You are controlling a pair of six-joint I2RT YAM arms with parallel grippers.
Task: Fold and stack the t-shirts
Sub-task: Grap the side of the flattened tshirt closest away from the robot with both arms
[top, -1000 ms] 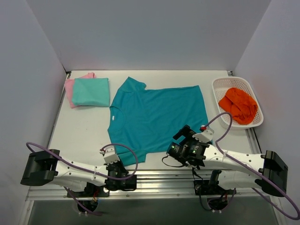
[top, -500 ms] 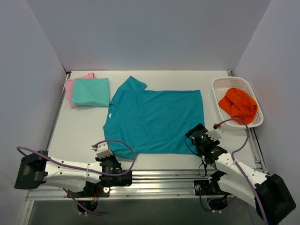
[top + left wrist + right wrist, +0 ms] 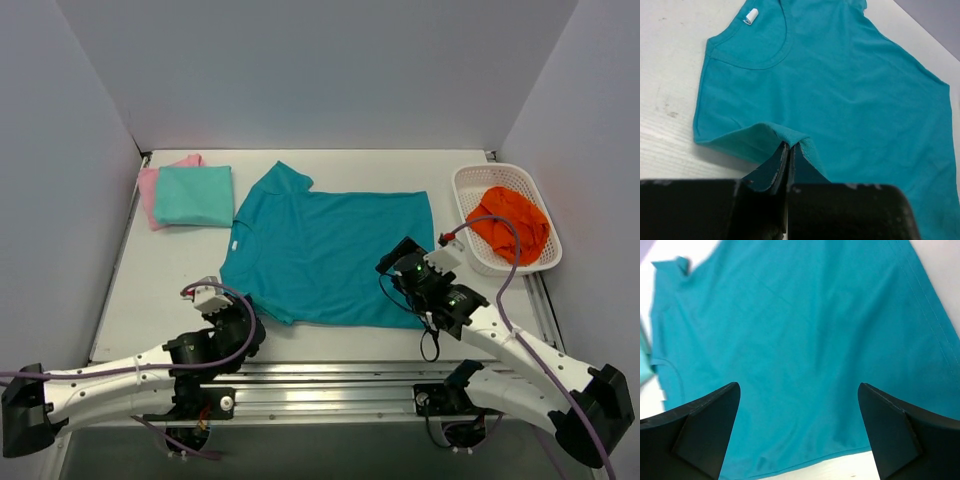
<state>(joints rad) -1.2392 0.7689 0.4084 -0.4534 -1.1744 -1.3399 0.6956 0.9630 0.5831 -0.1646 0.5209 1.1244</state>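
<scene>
A deep teal t-shirt (image 3: pixel 335 255) lies spread flat on the white table, neck to the left. My left gripper (image 3: pixel 240 318) is shut on its near-left sleeve edge (image 3: pixel 790 136), which is pinched up between the fingers. My right gripper (image 3: pixel 400 268) is wide open and empty, hovering over the shirt's near-right hem (image 3: pixel 805 455). A folded aqua-mint t-shirt (image 3: pixel 195 195) lies on a folded pink t-shirt (image 3: pixel 150 190) at the far left.
A white basket (image 3: pixel 545 262) at the right holds an orange cloth (image 3: pixel 510 222). Grey walls close in the table on three sides. A metal rail (image 3: pixel 330 375) runs along the near edge.
The left gripper moved forward and up with the sleeve edge, lifting it slightly. The right gripper let go of the near hem, swung away right, and returned open over the shirt's near-right part.
</scene>
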